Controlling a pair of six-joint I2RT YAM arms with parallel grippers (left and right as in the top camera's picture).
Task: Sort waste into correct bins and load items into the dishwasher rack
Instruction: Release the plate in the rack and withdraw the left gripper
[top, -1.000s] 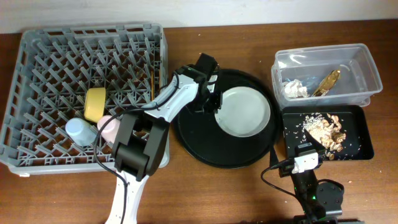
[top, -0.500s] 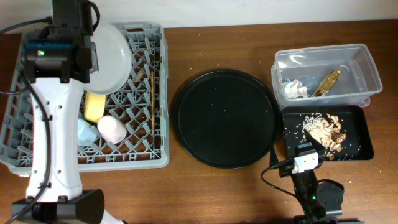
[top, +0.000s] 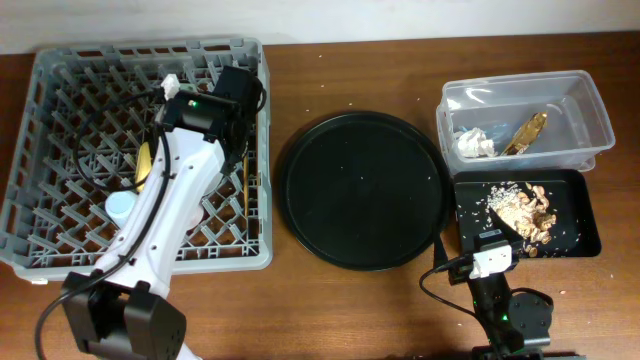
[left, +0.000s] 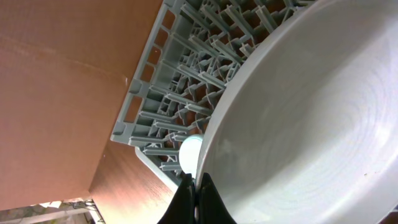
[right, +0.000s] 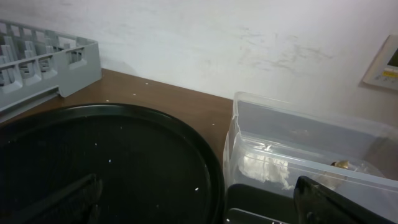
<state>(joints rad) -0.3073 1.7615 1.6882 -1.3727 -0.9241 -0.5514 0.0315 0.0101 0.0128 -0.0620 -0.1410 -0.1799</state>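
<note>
My left gripper (left: 196, 190) is shut on the rim of the pale grey-green plate (left: 311, 124), which fills the left wrist view above the grey dishwasher rack (left: 168, 93). From overhead the left arm (top: 215, 110) reaches over the rack (top: 60, 90) and hides the plate. In the rack are the yellow bowl (top: 147, 166), the light-blue cup (top: 120, 205) and the chopsticks (top: 247, 185); the pink cup is hidden. The clear tub (top: 580, 100) holds the tissue (top: 474, 143) and golden wrapper (top: 527, 130). The black tray (top: 585, 235) holds food scraps (top: 525, 208). My right gripper (right: 199, 205) is open and empty.
The large round black tray (top: 362, 188) lies bare between the rack and the bins, and fills the lower left of the right wrist view (right: 112, 162). The right arm's gripper and wrist sit at the front right edge. A wall runs behind the table.
The left gripper lifted the plate off the round black tray, carried it left over the rack, and now holds it lower, nearer the rack's right side. The right arm has not moved.
</note>
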